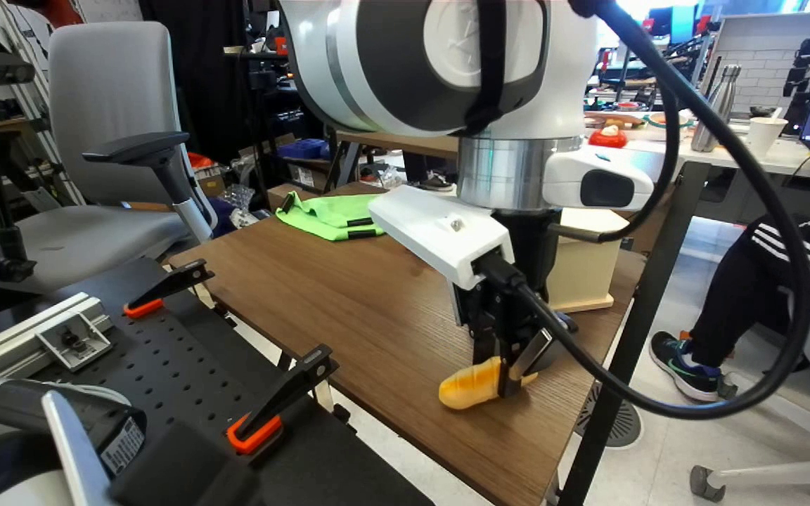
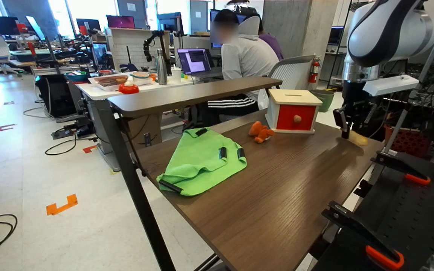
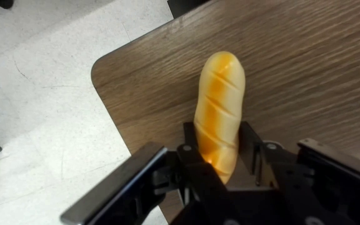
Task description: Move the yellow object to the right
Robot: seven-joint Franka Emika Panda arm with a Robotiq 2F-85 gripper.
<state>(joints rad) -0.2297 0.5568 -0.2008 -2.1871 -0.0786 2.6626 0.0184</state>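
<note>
Apparently late in the carry, the gripper (image 3: 218,132) clasps a yellow loaf (image 3: 220,106) near the bench corner (image 3: 127,75); release likely follows.

In an exterior view we look slantwise down across the black perforated board (image 1: 166,351), with the arm (image 1: 405,77) close at the top. In an exterior view we face obliquely along the brown table (image 2: 262,210) from the end with the green cloth (image 2: 198,160), the arm farther off at the right. The wrist view points us steeply down, very near the yellow object (image 3: 220,100) (the gripper (image 3: 217,132) fills the bottom). We see board, table and cloth in both exterior views, the yellow object in all three.
</note>
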